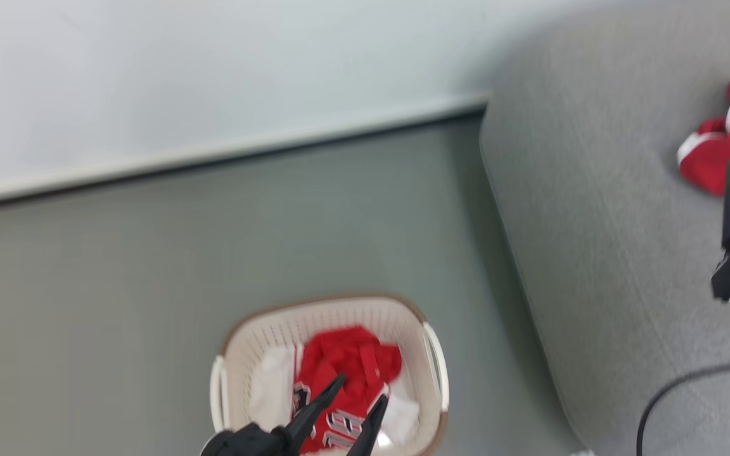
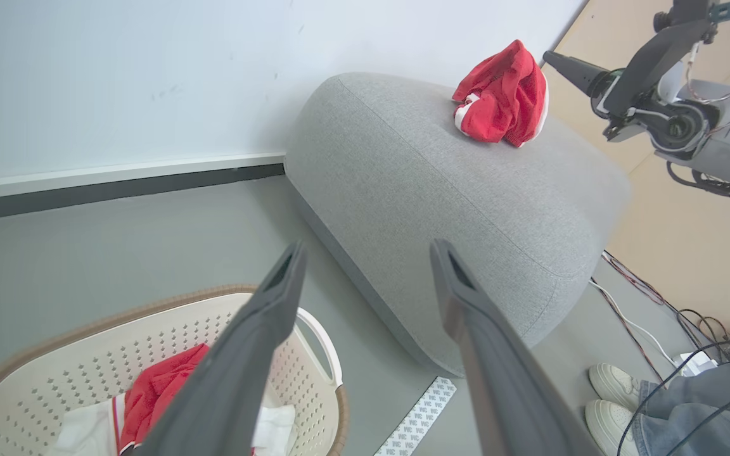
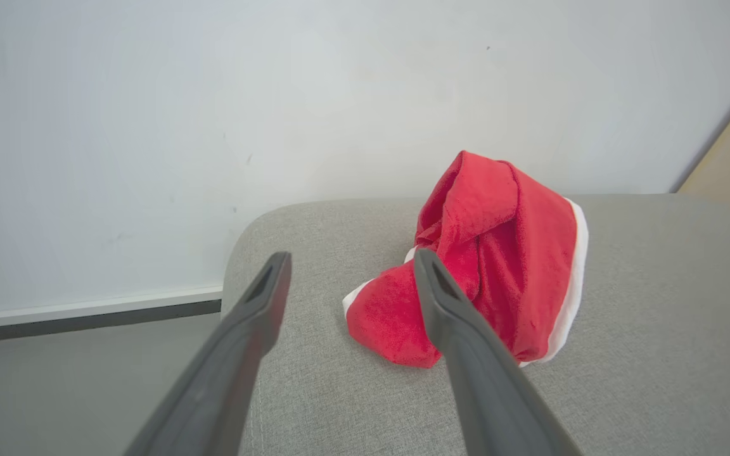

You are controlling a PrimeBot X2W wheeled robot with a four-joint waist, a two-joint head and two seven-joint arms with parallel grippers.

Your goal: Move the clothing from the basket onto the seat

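1. Left gripper [image 1: 361, 387] is hanging over the basket [image 1: 263, 335] at the near edge of my head view. Its two long dark fingers are spread wide with nothing between them.
2. The basket is an oval, cream plastic one with rows of little holes in the sides, a brown rim and white loop handles. It sits on the smooth grey floor [image 1: 149, 253], left of the couch cushion [image 1: 593, 221].
3. Inside it there's a crumpled red jersey [image 1: 346, 367]. It's soft and bunched up, with dark white-edged lettering [image 1: 339, 421] showing at the near end. Some white cloth [image 1: 273, 386] lies flat on either side of it.
4. The couch cushion is a big rounded block in light grey woven fabric, with a seam line running along the top.
5. A second red garment [image 3: 504, 266] is already lying on the cushion near the far end. It looks fuzzy, folded into a lump, with white trim along the edges.
6. Right gripper [image 3: 350, 255] is above the cushion pointing at that garment, fingers well apart and holding nothing. I can't tell if a fingertip touches the fabric.
7. From the left wrist camera I can see white shoes [image 2: 618, 386] and loose cables [image 2: 631, 316] on the floor by the cushion's near corner.
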